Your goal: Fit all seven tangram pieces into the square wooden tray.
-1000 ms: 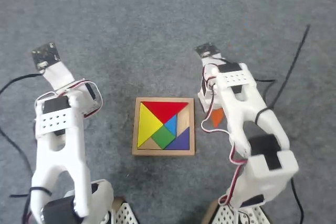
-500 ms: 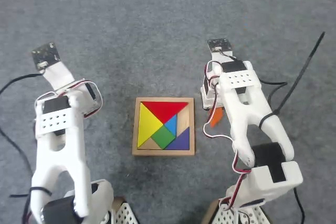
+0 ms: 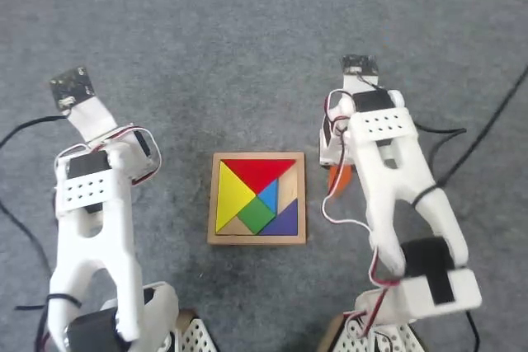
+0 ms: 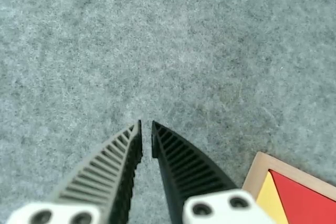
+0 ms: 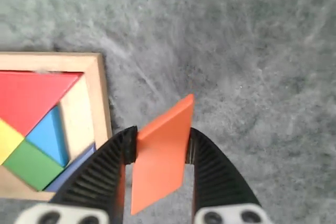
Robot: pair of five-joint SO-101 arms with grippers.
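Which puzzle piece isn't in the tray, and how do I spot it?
Find the square wooden tray on the grey carpet. Beside it, the right gripper pinches an orange piece by its sides. It's the only orange one; the other colours lie flat inside the tray.

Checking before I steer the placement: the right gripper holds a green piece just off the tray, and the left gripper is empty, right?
No. The right gripper holds an orange piece, not green, as the right wrist view shows. It is off the tray, and the left gripper is empty.
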